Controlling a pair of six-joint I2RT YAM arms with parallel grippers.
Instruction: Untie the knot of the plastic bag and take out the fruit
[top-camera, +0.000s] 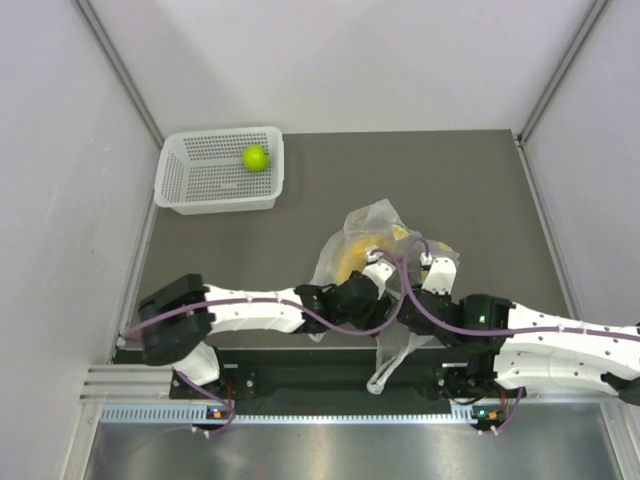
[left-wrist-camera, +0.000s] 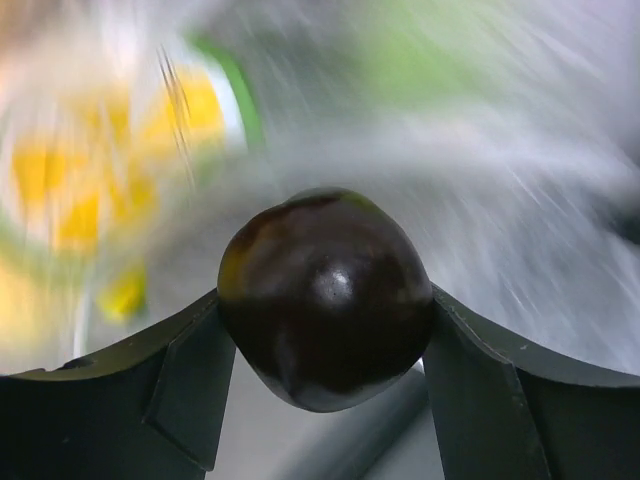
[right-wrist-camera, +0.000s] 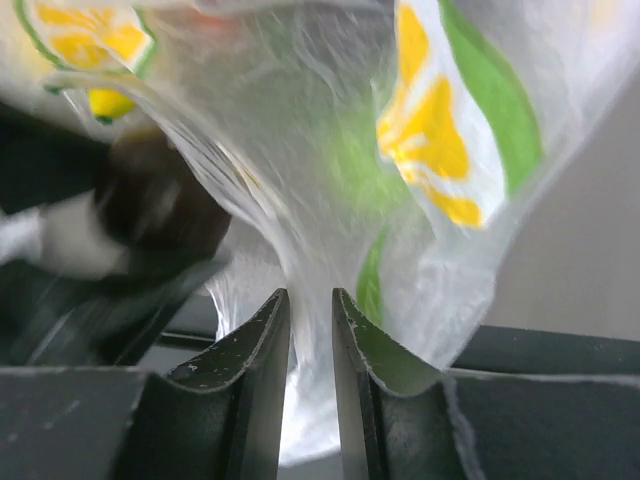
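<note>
Left gripper (left-wrist-camera: 325, 335) is clamped on a glossy dark purple round fruit (left-wrist-camera: 325, 290), which is seated between both fingers. Right gripper (right-wrist-camera: 310, 330) is pinched on a fold of the thin transparent plastic bag with yellow flower prints (right-wrist-camera: 330, 170). The bag lies near-centre on the dark grey table (top-camera: 450, 180), between both grippers. A round green fruit (top-camera: 255, 157) rests in the white perforated plastic basket (top-camera: 190, 185), far left.
</note>
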